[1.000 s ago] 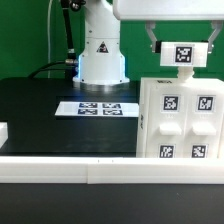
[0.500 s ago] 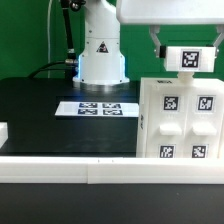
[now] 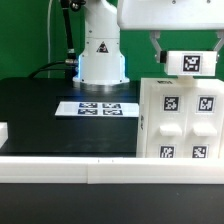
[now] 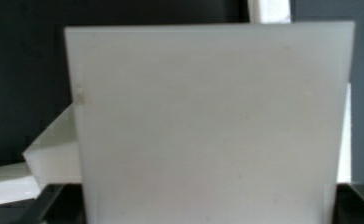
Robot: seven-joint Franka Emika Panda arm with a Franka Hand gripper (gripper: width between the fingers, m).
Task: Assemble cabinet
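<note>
- Cabinet [image 3: 180,120] assembly is judged to be at the step of fitting a small white tagged panel [image 3: 191,62] onto the top of the box. The panel is not yet seated.
- The panel is clamped across its width between the two fingers of the gripper [image 3: 188,52], and nothing else is carried.
- For a clean fit, the panel should be kept level and its edges lined up with the cabinet's top before it is lowered. It looks level in the exterior view.
- A slow, straight descent is advised. The wrist view is almost wholly filled by the panel's plain white face, so the landing spot is hidden from that camera and alignment has to be judged from outside.
- The jaws should be opened only once the panel is felt to rest flat, otherwise it may tip off the edge.
- The cabinet is found at the lower right of the exterior frame, upright on the black table [image 3: 50,110], directly beneath the gripper. The panel is held just above its top, and only a thin gap seems to be left between them.
- The marker board [image 3: 98,107] is seen at the centre of the frame, well apart to the exterior view's left, and is not involved.
</note>
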